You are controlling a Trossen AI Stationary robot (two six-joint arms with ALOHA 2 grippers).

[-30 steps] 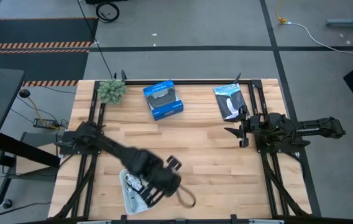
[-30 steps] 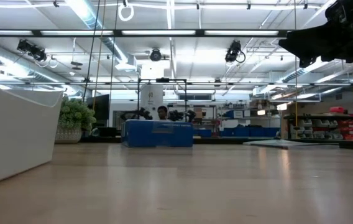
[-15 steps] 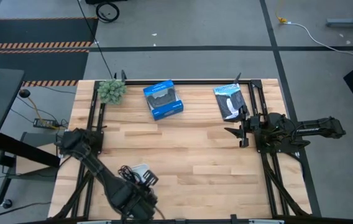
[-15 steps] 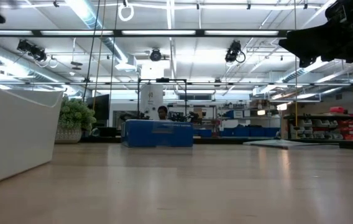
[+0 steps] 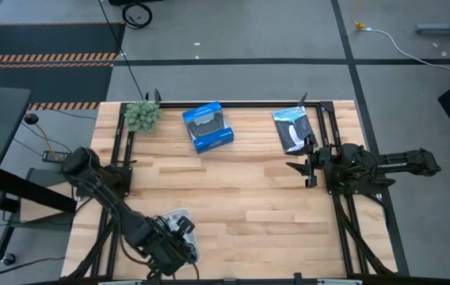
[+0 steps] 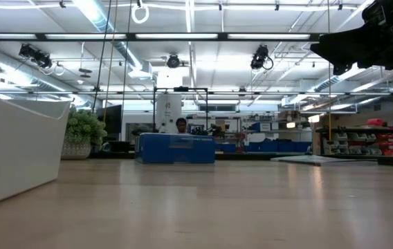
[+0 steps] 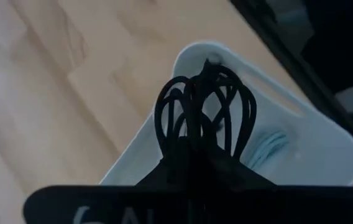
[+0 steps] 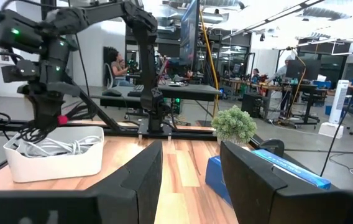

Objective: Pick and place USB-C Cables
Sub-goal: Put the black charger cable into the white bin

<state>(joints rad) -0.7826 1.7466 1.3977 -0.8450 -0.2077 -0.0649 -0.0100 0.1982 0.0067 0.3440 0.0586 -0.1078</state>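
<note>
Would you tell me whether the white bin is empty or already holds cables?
Not empty: the white plastic bin holds pale coiled cables; the left tool holds a black coiled cable above it.

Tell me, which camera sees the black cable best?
The left wrist view: the black cable hangs looped from the left gripper right over the white bin. The right wrist view shows it small and far off, the high view barely, the low view not at all.

At the desk's (image 5: 272, 206) near left edge sits the bin (image 5: 179, 216) with cables (image 8: 58, 147) in it, the left hand (image 5: 179, 247) just over it, while the plant (image 5: 142, 115), box (image 5: 207, 127) and packet (image 5: 292, 128) line the far edge, the right hand (image 5: 298, 169) near the packet.
</note>
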